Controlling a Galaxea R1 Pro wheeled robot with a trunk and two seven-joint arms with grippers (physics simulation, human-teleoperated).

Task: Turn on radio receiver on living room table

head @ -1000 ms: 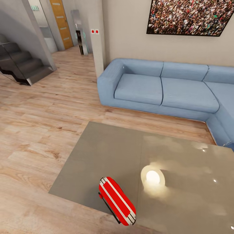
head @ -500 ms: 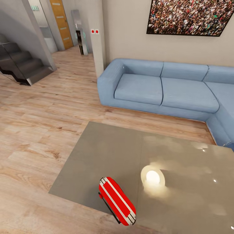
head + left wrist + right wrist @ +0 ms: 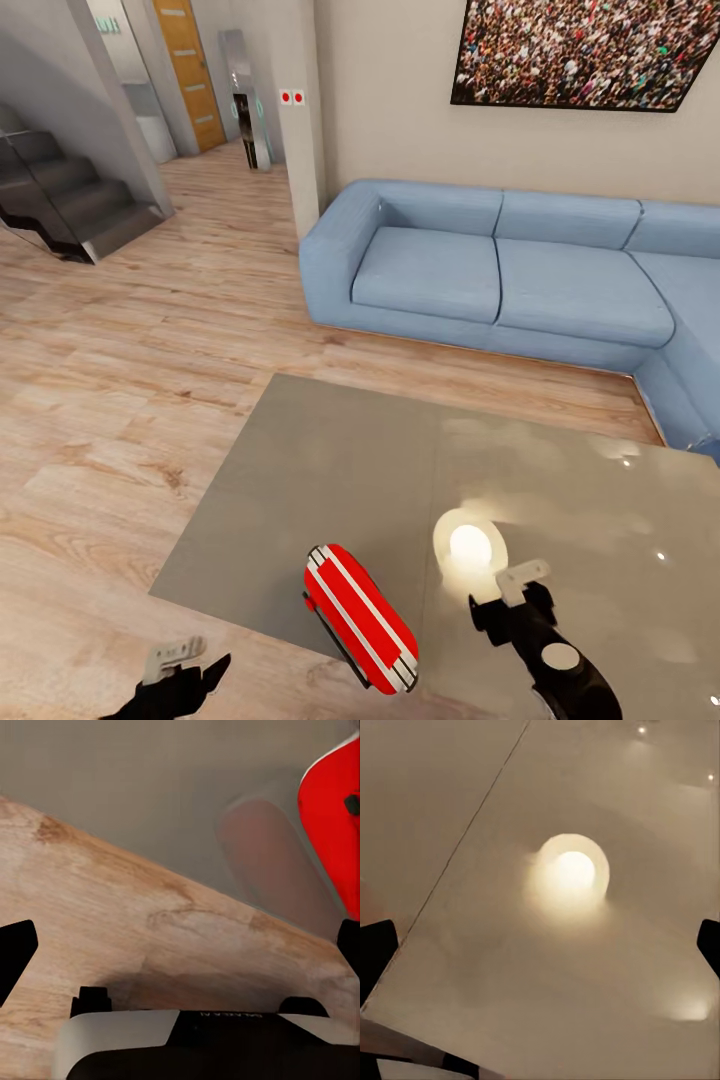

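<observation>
The radio receiver (image 3: pixel 360 618) lies on the near edge of the table (image 3: pixel 330 470), its red body angled, white stripes running along its length. In my left wrist view the red casing (image 3: pixel 336 832) sits at the frame's edge, with its dull reflection on the grey top beside it.

My left gripper (image 3: pixel 185 672) hangs over the wood floor (image 3: pixel 110 400), just off the table's near corner and apart from the radio; its fingers (image 3: pixel 15 952) stand wide apart with nothing between them.

My right gripper (image 3: pixel 512 598) hovers above the table, beside the radio and near a bright round lamp reflection (image 3: pixel 470 545). Its fingers (image 3: pixel 373 956) are likewise spread, holding nothing.

The blue sofa (image 3: pixel 500 275) stands beyond the table.
</observation>
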